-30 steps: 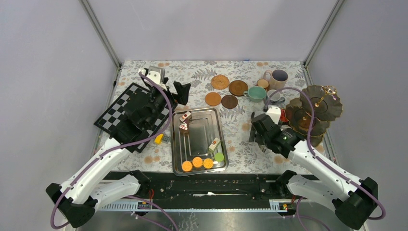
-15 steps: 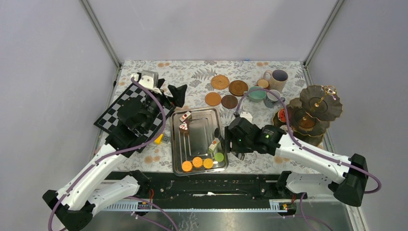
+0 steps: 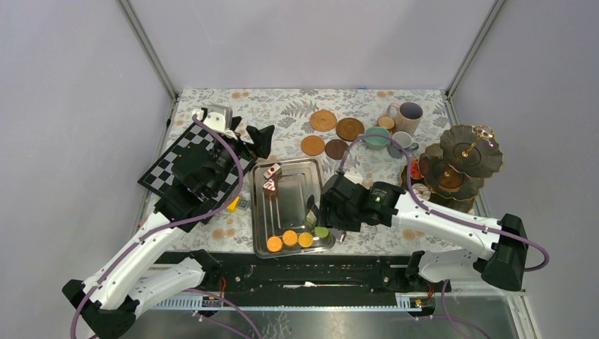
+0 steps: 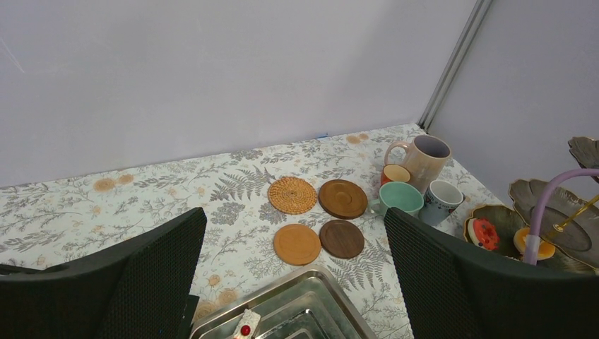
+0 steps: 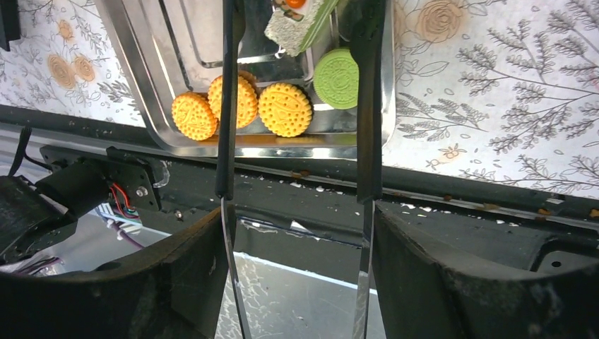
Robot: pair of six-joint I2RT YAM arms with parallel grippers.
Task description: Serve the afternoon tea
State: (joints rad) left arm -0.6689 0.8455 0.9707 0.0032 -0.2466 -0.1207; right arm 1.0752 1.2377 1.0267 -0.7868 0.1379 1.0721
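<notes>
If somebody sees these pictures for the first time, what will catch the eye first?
The rectangular steel tray in the near middle, with three round orange biscuits along its near edge and the right arm's open claw above it. Next, the dark three-tier stand at the right edge and the black-and-white chessboard under the left arm.

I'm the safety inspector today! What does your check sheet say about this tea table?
Surface: flowery tablecloth, flat.
Job's things: four coasters and four mugs at the back; three-tier stand at right holding pastries; orange biscuits, green biscuit and cake slices in steel tray.
Clutter: chessboard at left; small yellow piece beside tray.
Grippers: left gripper open, empty, raised beside chessboard; right gripper open over tray's near end.
Cables: purple cable along each arm.
Surroundings: grey walls; metal posts in the corners; black rail with wiring along the table's near edge.
</notes>
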